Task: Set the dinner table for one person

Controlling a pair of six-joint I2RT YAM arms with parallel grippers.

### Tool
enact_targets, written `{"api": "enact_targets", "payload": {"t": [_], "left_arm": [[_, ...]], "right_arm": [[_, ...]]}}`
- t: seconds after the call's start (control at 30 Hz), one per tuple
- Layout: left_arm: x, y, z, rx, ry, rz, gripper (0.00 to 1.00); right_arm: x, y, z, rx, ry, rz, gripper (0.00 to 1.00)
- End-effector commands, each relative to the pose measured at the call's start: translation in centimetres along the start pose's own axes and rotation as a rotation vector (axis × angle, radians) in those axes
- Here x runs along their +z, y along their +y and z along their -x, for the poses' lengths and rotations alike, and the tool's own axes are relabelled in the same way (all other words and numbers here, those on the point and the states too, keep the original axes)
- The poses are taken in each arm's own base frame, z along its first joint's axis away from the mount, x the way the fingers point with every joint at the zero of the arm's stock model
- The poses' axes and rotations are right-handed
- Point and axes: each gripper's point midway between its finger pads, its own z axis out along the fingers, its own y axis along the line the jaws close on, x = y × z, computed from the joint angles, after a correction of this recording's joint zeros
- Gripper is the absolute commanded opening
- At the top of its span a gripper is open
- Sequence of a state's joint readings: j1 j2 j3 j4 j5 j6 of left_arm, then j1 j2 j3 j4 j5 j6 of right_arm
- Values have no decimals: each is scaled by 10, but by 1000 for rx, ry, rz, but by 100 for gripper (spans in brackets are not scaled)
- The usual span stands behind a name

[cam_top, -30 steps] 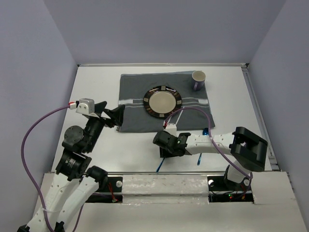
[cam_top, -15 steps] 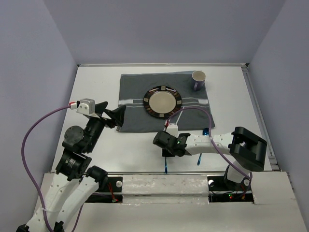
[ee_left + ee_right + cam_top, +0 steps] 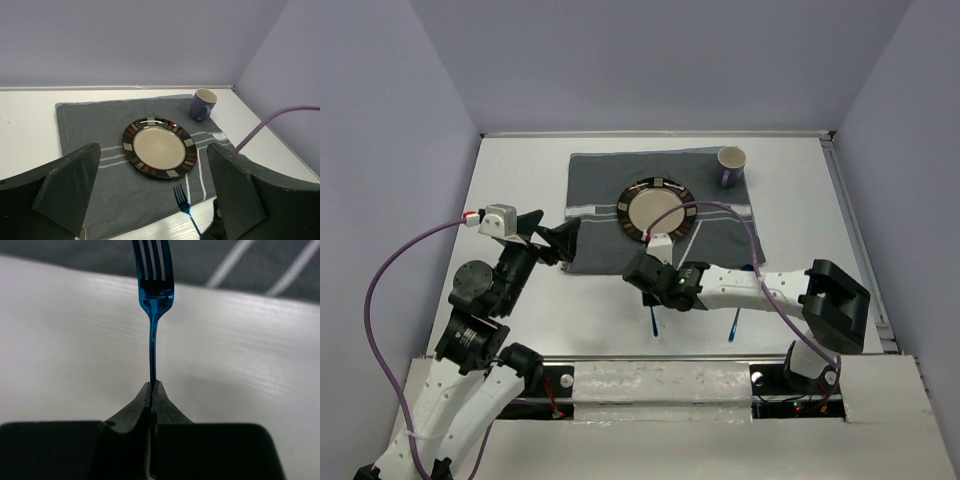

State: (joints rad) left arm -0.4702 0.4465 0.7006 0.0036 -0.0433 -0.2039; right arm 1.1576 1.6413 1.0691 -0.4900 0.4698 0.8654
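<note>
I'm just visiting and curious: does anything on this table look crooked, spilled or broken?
Nothing spilled or broken. The grey placemat looks slightly crooked on the white table, and the mug sits right at its far right corner. The blue fork is pinched in the right gripper, tines over the mat's near edge.

The counter (image 3: 60, 340) is matt white with a faint grain. The placemat (image 3: 90, 125) is soft grey cloth. The fork (image 3: 153, 295) is glossy blue, the plate (image 3: 159, 148) and mug (image 3: 201, 105) smooth, glazed ceramic.
</note>
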Motion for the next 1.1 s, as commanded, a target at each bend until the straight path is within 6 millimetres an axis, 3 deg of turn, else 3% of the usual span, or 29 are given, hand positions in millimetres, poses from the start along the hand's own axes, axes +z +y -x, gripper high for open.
{"api": "enact_targets", "payload": {"t": [0.0, 0.07, 0.17, 0.2, 0.23, 0.27, 0.33, 0.37, 0.4, 0.5, 0.6, 0.63, 0.7, 1.07], "left_arm": [[-2, -4, 16, 0, -62, -18, 99], [-5, -4, 20, -1, -77, -14, 99], [-11, 4, 29, -7, -107, 33, 99], [-13, 6, 31, -7, -116, 43, 99], [-14, 8, 32, -8, -123, 53, 99], [-17, 9, 35, -9, -134, 58, 99], [-18, 9, 37, -9, -142, 59, 99], [-18, 8, 37, -9, -141, 56, 99], [-19, 8, 37, -10, -142, 54, 99], [-19, 7, 37, -10, -142, 46, 99], [-18, 5, 36, -12, -137, 41, 99], [-18, 5, 36, -12, -136, 41, 99], [-17, 4, 35, -12, -132, 38, 99], [-13, 5, 29, -9, -111, 39, 99]], "right_arm": [[-7, 47, 82, -32, -200, 112, 0], [2, 51, 103, -26, -222, 120, 0], [19, 71, 149, -32, -301, 179, 0], [16, 85, 170, -17, -331, 218, 0], [25, 84, 185, -6, -339, 217, 0], [47, 86, 183, -16, -320, 206, 0], [65, 94, 209, -8, -341, 225, 0], [58, 97, 223, 0, -364, 241, 0], [74, 97, 223, -8, -354, 228, 0], [92, 103, 241, 13, -351, 260, 0], [104, 110, 253, 23, -355, 265, 0], [121, 105, 249, 26, -334, 251, 0], [132, 114, 241, 31, -298, 282, 0], [152, 115, 226, 96, -239, 294, 0]]}}
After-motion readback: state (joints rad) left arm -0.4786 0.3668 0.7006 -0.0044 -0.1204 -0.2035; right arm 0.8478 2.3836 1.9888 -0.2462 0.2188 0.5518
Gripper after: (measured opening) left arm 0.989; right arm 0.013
